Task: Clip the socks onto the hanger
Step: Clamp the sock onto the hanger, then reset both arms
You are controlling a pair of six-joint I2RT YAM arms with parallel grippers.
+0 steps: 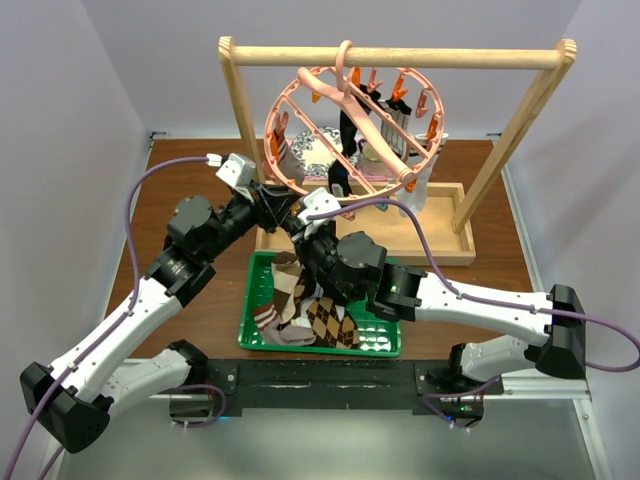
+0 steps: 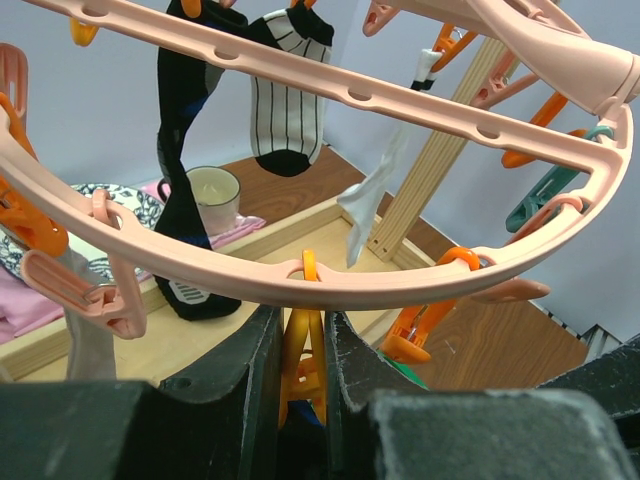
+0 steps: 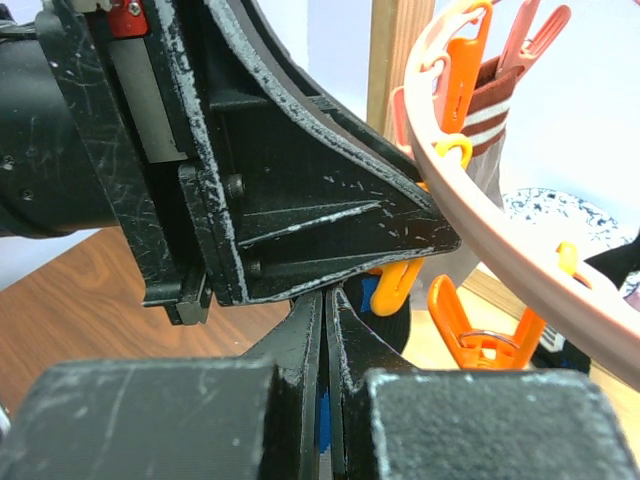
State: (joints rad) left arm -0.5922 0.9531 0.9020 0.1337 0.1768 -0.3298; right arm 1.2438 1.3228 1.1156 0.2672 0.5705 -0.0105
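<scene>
Left jaws pinch orange clip (image 2: 303, 362) under hanger (image 2: 380, 285) rim. Right jaws closed just below hanger, contents unclear. Socks (image 1: 320, 318) in green tray (image 1: 247, 310) in front of hanger.

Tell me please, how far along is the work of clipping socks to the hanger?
Done: a black sock, a striped sock and a white sock hang from the hanger. In hand: the left gripper squeezes an orange clip on the near rim. The right gripper is shut beside it; what it holds is unclear. Left: an argyle sock and others lie in the green basket.
</scene>
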